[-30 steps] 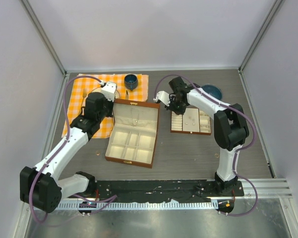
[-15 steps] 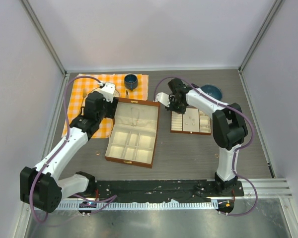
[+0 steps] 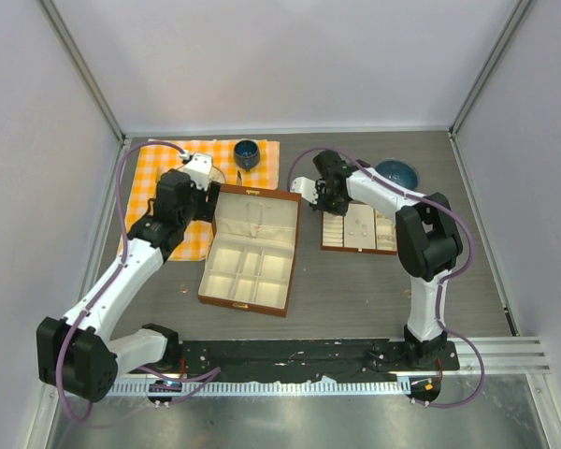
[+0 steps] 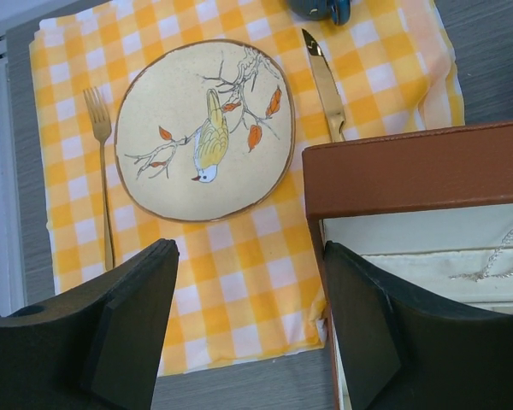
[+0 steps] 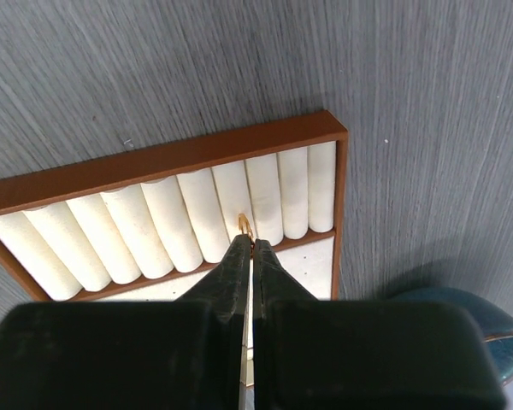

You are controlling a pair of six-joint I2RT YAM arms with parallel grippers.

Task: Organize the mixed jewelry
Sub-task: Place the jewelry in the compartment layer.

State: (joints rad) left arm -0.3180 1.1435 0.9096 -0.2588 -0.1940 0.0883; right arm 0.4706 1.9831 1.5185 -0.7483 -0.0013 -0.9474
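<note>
The table (image 3: 355,290) holds an open box (image 3: 226,267), a silver chain (image 4: 500,256) in its lid, partly cut off; beside it, a tray (image 5: 154,161) of cream rolls (image 5: 175,224); left fingers (image 4: 132,325) spread, empty; right fingers (image 5: 250,256) pinch a tiny gold ring (image 5: 244,226) at a slot between rolls; likely light, stiff, slippery, best gripped by its rim; others too small to spot.
</note>
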